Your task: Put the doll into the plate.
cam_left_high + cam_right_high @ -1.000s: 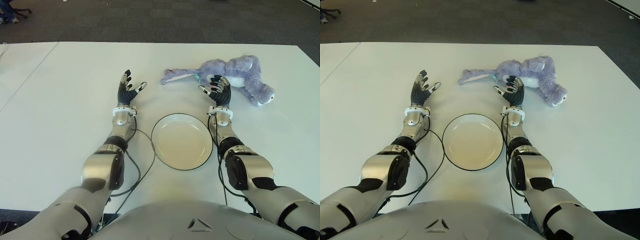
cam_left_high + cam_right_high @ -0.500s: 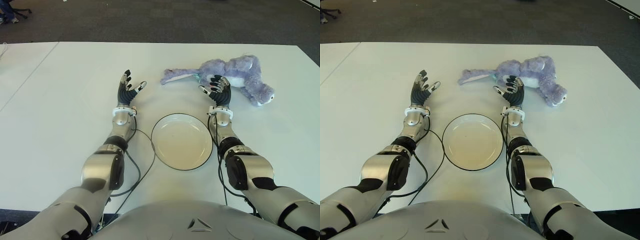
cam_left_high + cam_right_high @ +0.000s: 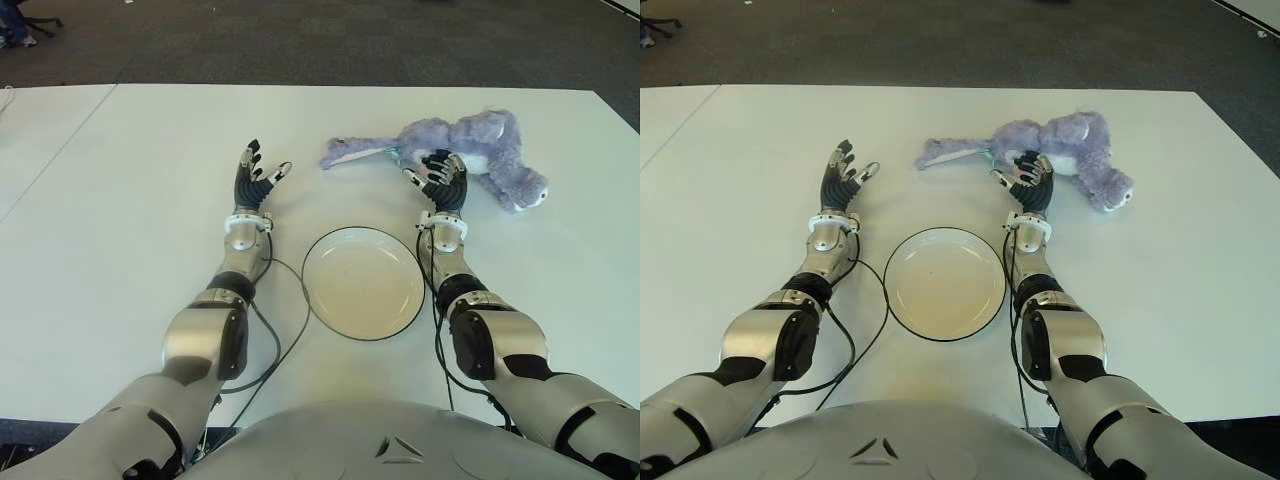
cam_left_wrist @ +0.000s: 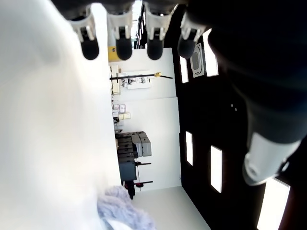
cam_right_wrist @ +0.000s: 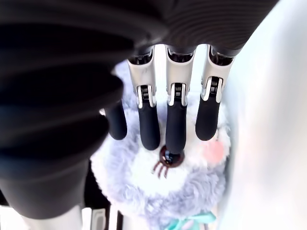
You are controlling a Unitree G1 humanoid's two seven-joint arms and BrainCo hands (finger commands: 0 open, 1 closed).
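Right wrist view, right hand [image 5: 168, 124] unclenched over doll [image 5: 163, 191], left hand [image 3: 255, 180] spread, idle.

The lavender plush doll [image 3: 470, 150] at the upper right of the frame is shaggy, matt pile cloth, with a white fuzzy muzzle, a glossy dark bead eye and a thin satin-looking teal ribbon. The round cream plate with a dark rim [image 3: 363, 283] at centre looks like smooth glazed ceramic with a soft sheen. The white tabletop [image 3: 120, 220] is smooth and matt. The right hand [image 3: 441, 183] and left hand [image 3: 254, 180] have silver, metal-looking shells and black rubbery fingertips [image 5: 176, 132]; glossy black cables trail beside the forearms. The grey floor [image 3: 300, 40] along the top looks like rough carpet.
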